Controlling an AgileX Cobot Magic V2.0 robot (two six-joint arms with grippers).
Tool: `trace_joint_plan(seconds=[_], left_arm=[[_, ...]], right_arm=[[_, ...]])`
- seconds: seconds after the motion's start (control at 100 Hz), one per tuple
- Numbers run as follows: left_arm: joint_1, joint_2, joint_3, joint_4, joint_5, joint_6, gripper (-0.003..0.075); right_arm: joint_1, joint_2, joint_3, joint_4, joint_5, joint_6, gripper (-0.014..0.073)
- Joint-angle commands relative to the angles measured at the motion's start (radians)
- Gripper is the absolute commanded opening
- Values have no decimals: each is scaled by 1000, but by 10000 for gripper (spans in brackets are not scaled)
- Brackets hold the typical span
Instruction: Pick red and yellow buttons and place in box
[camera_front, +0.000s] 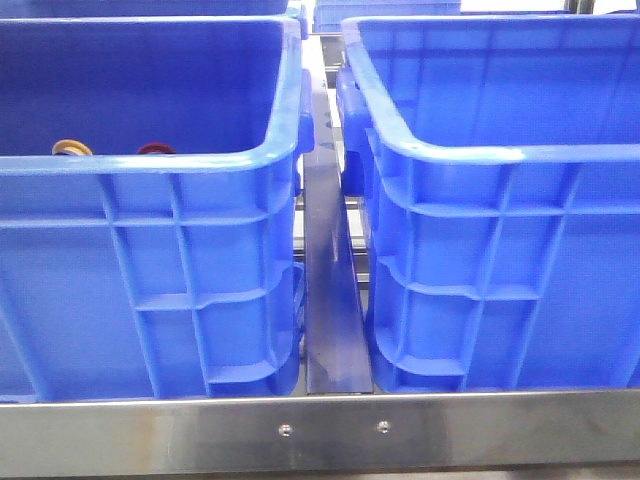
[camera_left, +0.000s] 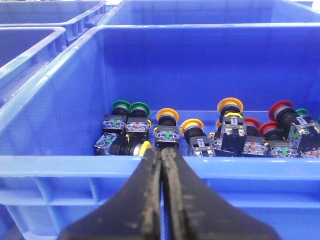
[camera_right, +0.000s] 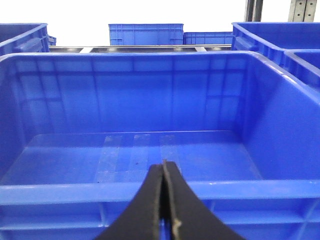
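Two blue crates stand side by side in the front view. The left crate (camera_front: 150, 165) holds push buttons: an orange-yellow cap (camera_front: 72, 148) and a dark red cap (camera_front: 155, 149) peek over its near rim. In the left wrist view this crate (camera_left: 60, 165) holds several buttons with yellow caps (camera_left: 167, 115), red caps (camera_left: 280, 108) and green caps (camera_left: 139, 107). My left gripper (camera_left: 161, 151) is shut and empty, just outside the near rim. The right crate, the box (camera_front: 500, 150), has nothing in it in the right wrist view (camera_right: 50, 192). My right gripper (camera_right: 164, 163) is shut and empty at its near rim.
A steel rail (camera_front: 330, 300) runs between the two crates, and a steel bar (camera_front: 320, 432) crosses the front. More blue crates stand behind (camera_right: 145, 34) and to the sides (camera_left: 30, 45). Neither arm shows in the front view.
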Motion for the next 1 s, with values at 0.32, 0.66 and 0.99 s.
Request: trace_joint_plan(seconds=[0.32,0.66,0.99], left_arm=[[0,-31,22,-6,-58,-9,-20],[0,-31,22,-6,-58,-9,-20],[0,-31,22,-6,-97,-9,-20]], right_arm=[[1,-17,5,-9,-76,-5,-69],[1,-17,5,-9,-76,-5,-69],[5,-17,5,-9,-76,-5,-69]])
